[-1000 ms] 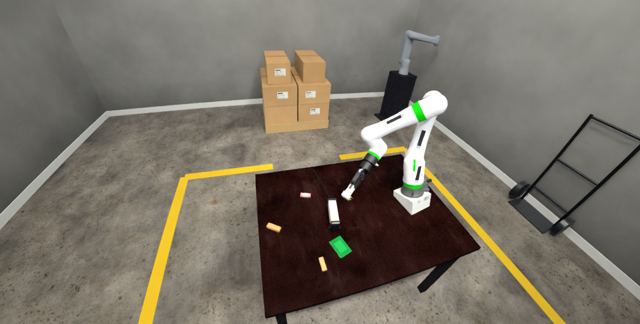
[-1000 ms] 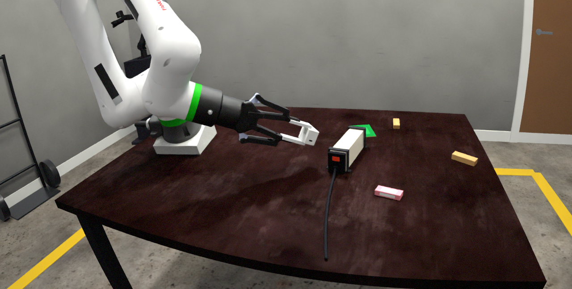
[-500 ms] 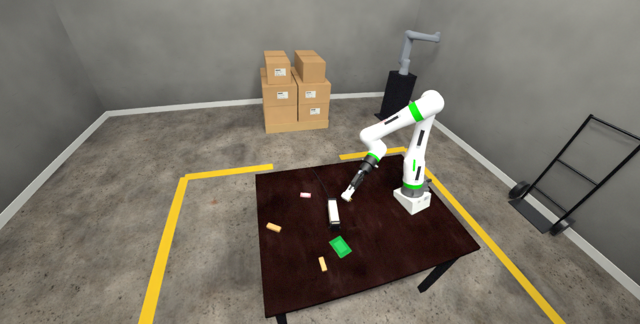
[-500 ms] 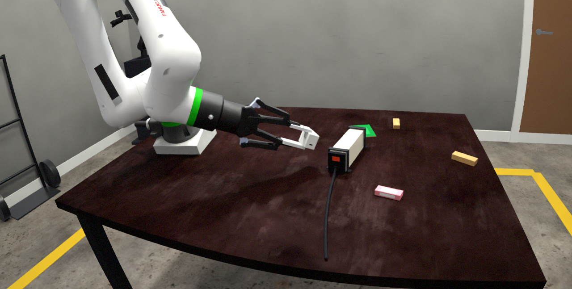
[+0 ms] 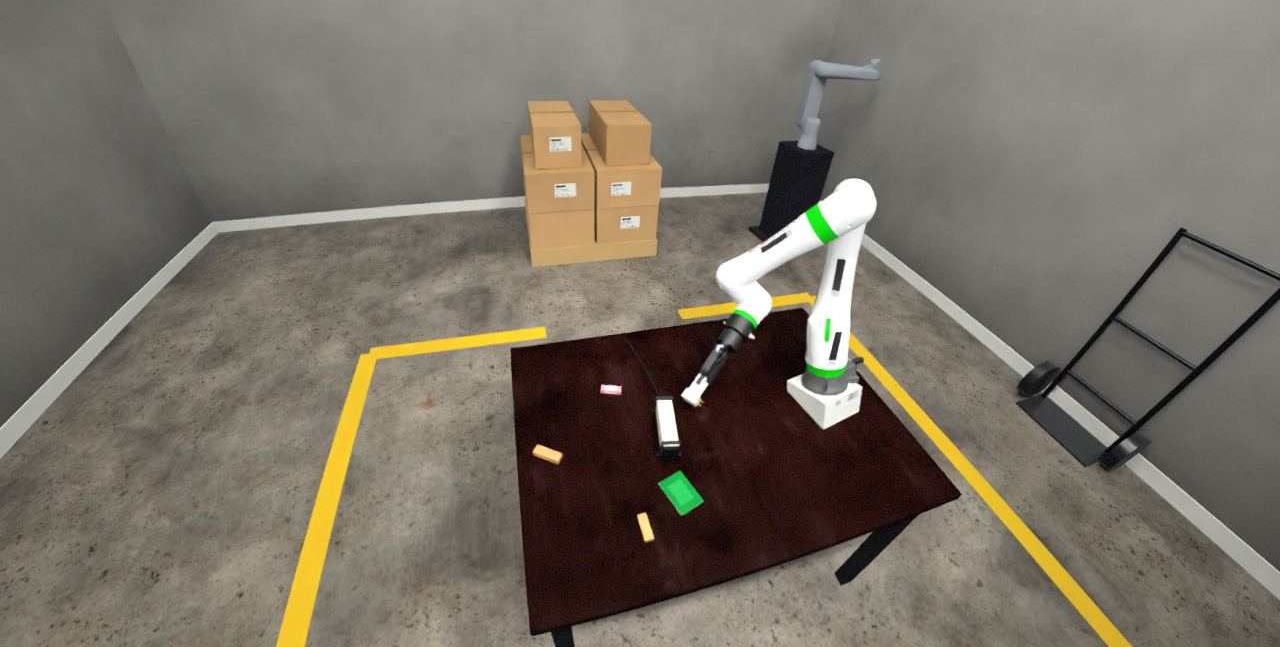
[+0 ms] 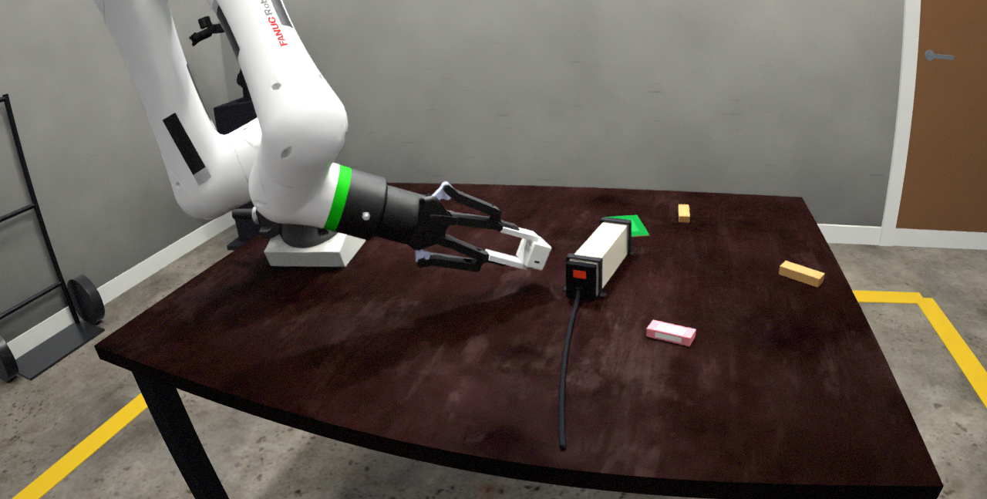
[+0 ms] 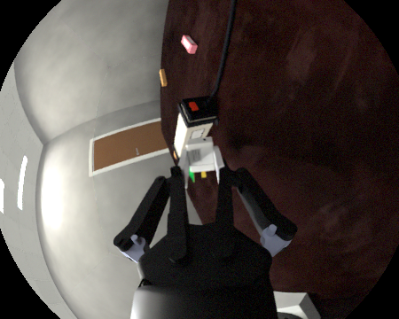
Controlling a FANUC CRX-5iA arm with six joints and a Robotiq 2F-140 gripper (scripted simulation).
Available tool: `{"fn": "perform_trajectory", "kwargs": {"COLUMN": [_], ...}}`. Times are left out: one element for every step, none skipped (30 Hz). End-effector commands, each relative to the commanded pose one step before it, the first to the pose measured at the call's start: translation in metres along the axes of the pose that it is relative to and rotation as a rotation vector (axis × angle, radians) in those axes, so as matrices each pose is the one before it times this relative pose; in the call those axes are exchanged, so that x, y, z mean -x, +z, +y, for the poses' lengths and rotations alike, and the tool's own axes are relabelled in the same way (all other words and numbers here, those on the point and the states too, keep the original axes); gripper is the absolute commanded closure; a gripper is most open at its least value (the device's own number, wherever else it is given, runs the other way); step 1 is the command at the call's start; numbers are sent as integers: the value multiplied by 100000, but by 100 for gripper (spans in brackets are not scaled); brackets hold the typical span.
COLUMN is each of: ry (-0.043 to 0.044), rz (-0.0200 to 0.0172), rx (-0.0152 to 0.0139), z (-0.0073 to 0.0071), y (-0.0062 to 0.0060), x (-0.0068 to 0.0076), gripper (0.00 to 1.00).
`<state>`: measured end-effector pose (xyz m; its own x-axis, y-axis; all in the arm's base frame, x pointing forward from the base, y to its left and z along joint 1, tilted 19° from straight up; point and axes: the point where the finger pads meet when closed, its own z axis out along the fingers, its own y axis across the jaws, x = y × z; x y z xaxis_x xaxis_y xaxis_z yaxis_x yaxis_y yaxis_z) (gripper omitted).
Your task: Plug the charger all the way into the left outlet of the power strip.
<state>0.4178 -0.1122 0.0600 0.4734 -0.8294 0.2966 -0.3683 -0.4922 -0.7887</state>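
Note:
The white charger (image 5: 691, 394) (image 6: 538, 254) (image 7: 201, 154) is held above the table between the pale fingertips of my gripper (image 5: 695, 390) (image 6: 527, 248) (image 7: 200, 155), which is shut on it. Gold prongs (image 5: 700, 403) show at its lower right in the top view, and gold shows just below it in the wrist view. The power strip (image 5: 666, 422) (image 6: 602, 247) (image 7: 180, 133) has cream sides and black ends. The charger is on the strip's robot side, with a gap between them in the exterior view. In the wrist view the charger covers part of the strip, and I cannot make out the outlet slots.
The black cable (image 5: 642, 365) (image 6: 565, 372) (image 7: 226, 49) runs from the strip's red-switch end. A pink box (image 5: 610, 389) (image 6: 671, 333) (image 7: 189, 44), two orange blocks (image 5: 547, 454) (image 5: 646, 527) and a green tray (image 5: 682, 492) (image 6: 640, 226) lie on the strip's far side and beyond its other end.

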Motion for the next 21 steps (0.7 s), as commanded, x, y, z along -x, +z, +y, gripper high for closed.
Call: {"fn": "perform_trajectory", "kwargs": {"ry": [-96, 0, 0, 0, 0, 0, 0, 0, 0, 0, 0, 0, 0, 0, 0, 0, 0, 0, 0, 0, 0], "rz": [44, 0, 2, -2, 0, 0, 0, 2, -1, 0, 1, 0, -1, 0, 1, 0, -1, 0, 0, 1, 0], "rx": [-157, 0, 0, 0, 0, 0, 0, 0, 0, 0, 0, 0, 0, 0, 0, 0, 0, 0, 0, 0, 0], "z": [531, 147, 145, 142, 0, 0, 140, 137, 132, 129, 125, 120, 115, 110, 105, 99, 94, 88, 82, 76, 70], "y": [293, 72, 71, 70, 0, 0, 68, 66, 65, 63, 61, 59, 56, 54, 51, 48, 46, 43, 40, 37, 34], "x": [-42, 0, 0, 0, 0, 0, 0, 0, 0, 0, 0, 0, 0, 0, 0, 0, 0, 0, 0, 0, 0], "gripper": [90, 90, 90, 90, 90, 90, 90, 90, 90, 90, 90, 90, 90, 90, 90, 90, 90, 90, 90, 90, 90]}}
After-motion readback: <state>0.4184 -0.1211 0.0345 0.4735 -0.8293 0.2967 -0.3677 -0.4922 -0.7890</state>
